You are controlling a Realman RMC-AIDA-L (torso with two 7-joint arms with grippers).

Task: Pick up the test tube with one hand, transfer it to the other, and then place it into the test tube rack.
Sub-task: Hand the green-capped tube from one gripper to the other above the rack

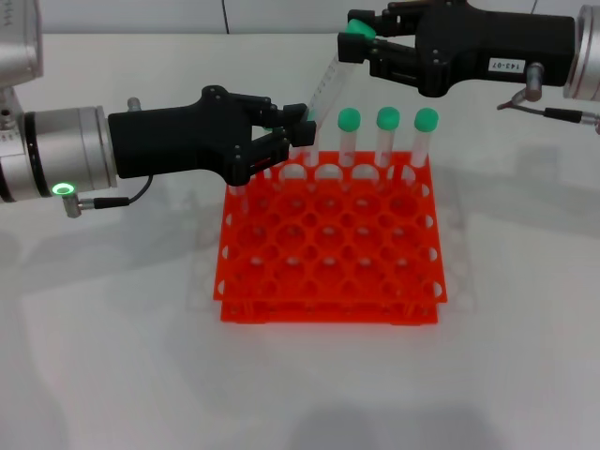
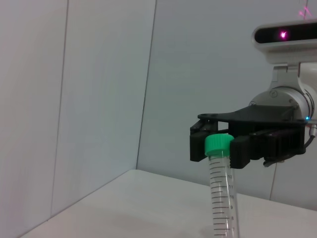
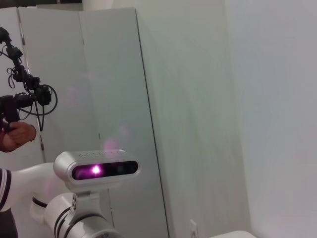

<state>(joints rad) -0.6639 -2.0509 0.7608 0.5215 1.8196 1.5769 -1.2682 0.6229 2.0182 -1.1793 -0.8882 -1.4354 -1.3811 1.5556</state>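
Rack [image 1: 328, 253]: orange-red, flat on the table [image 1: 112, 375]; 3 green-capped tubes [image 1: 386, 141] stand in its far row, toward the right.
Left gripper [image 1: 295, 131]: reaches in from the rack's left, over its far-left corner. Its fingers sit around the tube's lower end; from the head view I cannot tell for sure whether they pinch it or only bracket it.
Right gripper [image 1: 361, 47]: the labelled one, above and behind the rack's far edge, closing on the tube at its green cap; the left wrist view shows the fingers there plainly [image 2: 220, 146].
Tube [image 1: 323, 89]: in the air, tilted, cap up toward the right gripper, bottom down toward the left gripper, above the rack's far-left part and clear of the holes.
Done: tube lifted; both grippers meet on it, so the handover looks underway.
Left: one gripper must let go, then the tube has to be stood upright and lowered into a free hole.
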